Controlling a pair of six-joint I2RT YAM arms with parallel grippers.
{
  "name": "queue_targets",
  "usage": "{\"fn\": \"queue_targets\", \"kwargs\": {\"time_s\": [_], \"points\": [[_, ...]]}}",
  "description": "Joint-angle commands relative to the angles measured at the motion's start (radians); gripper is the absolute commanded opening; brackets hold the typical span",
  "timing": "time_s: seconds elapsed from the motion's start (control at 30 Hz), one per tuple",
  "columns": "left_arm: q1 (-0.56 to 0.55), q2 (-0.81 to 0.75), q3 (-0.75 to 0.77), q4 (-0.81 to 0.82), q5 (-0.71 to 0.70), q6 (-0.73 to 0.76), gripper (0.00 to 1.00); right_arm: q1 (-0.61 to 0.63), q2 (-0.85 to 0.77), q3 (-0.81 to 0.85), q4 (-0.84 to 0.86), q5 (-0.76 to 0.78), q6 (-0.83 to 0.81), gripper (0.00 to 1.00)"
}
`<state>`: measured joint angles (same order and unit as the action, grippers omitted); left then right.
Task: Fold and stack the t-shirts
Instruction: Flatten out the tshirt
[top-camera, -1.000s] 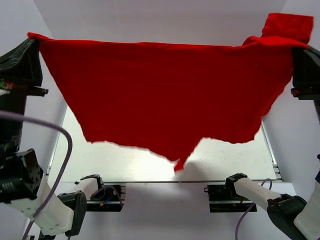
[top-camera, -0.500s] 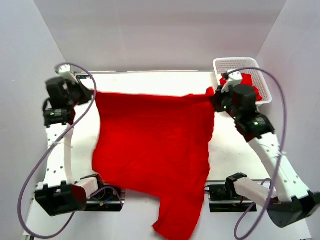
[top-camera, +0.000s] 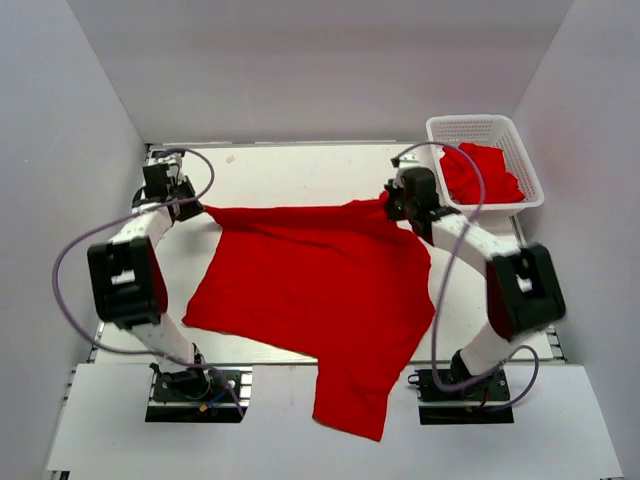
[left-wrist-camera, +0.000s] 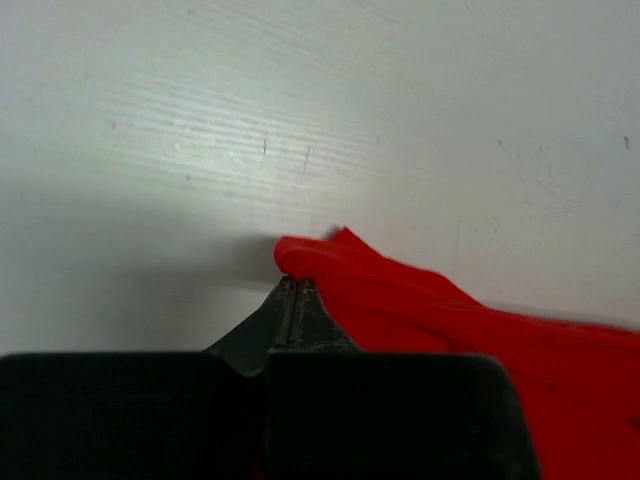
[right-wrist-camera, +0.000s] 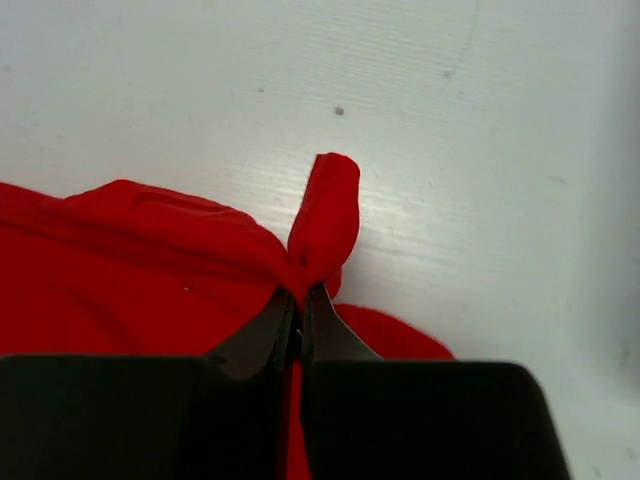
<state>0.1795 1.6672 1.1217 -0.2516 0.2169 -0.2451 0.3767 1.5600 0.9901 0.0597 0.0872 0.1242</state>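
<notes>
Shirt (top-camera: 320, 290): soft plain red cloth, wrinkled, spread across mid-table (top-camera: 300, 165). Its near end overhangs the table's near edge. Left fingers (left-wrist-camera: 275, 318) are pinched tight on its far-left corner, right fingers (right-wrist-camera: 325, 335) on the far-right one. More red cloth (top-camera: 482, 175) is heaped in a white lattice basket (top-camera: 470, 121) at the far-right corner; count unclear.

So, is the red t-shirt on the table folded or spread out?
Spread out: the t-shirt lies open across the table, no fold made, its far corners pinched in the left fingers and the right fingers.
</notes>
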Motion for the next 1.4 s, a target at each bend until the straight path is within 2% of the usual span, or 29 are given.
{"fn": "queue_targets", "kwargs": {"time_s": [0.0, 0.17, 0.4, 0.53, 0.67, 0.9, 0.93, 0.97, 1.0, 1.07, 1.1, 1.17, 1.2, 1.27, 1.3, 1.37], "points": [[0.003, 0.066, 0.102, 0.133, -0.007, 0.001, 0.0, -0.005, 0.151, 0.175, 0.186, -0.007, -0.027, 0.0], [-0.006, 0.268, 0.274, 0.187, 0.029, -0.019, 0.0, -0.004, 0.38, 0.416, 0.141, 0.019, -0.08, 0.0], [-0.015, 0.459, 0.503, 0.219, 0.019, -0.019, 0.0, -0.016, 0.569, 0.694, 0.068, 0.054, -0.117, 0.0], [-0.025, 0.584, 0.657, 0.164, 0.018, -0.028, 0.0, -0.022, 0.69, 0.867, 0.029, 0.025, -0.166, 0.0], [-0.034, 0.638, 0.684, 0.169, -0.059, -0.006, 0.0, -0.032, 0.761, 0.952, 0.022, -0.004, -0.159, 0.0], [-0.043, 0.703, 0.782, 0.178, -0.079, 0.003, 0.02, -0.045, 0.87, 1.076, 0.035, -0.033, -0.141, 0.0], [-0.043, 0.718, 0.794, 0.178, -0.079, 0.003, 0.05, -0.05, 0.89, 1.085, 0.04, -0.043, -0.136, 0.04], [-0.043, 0.718, 0.814, 0.178, -0.079, 0.003, 0.11, -0.051, 0.894, 1.091, 0.052, -0.046, -0.136, 0.29], [-0.043, 0.73, 0.825, 0.178, -0.079, 0.003, 0.15, -0.053, 0.899, 1.113, 0.06, -0.041, -0.138, 0.36], [-0.043, 0.739, 0.855, 0.178, -0.088, 0.012, 0.3, -0.062, 0.916, 1.128, 0.057, -0.047, -0.144, 0.52], [-0.043, 0.749, 0.869, 0.178, -0.088, 0.021, 0.41, -0.059, 0.92, 1.154, 0.048, -0.04, -0.141, 0.7], [-0.043, 0.749, 0.92, 0.138, -0.097, 0.039, 0.49, -0.062, 0.899, 1.153, 0.048, -0.04, -0.141, 0.84], [-0.043, 0.749, 0.934, 0.124, -0.097, 0.055, 0.57, -0.068, 0.876, 1.136, 0.046, -0.043, -0.141, 0.9], [-0.043, 0.729, 0.943, 0.115, -0.097, 0.073, 0.69, -0.075, 0.832, 1.118, 0.034, -0.049, -0.138, 0.9], [-0.043, 0.714, 0.943, 0.106, -0.106, 0.087, 0.78, -0.081, 0.795, 1.096, 0.031, -0.046, -0.133, 0.9], [-0.043, 0.654, 0.909, 0.097, -0.106, 0.087, 0.8, -0.088, 0.758, 1.06, -0.001, -0.038, -0.103, 0.9]]}}
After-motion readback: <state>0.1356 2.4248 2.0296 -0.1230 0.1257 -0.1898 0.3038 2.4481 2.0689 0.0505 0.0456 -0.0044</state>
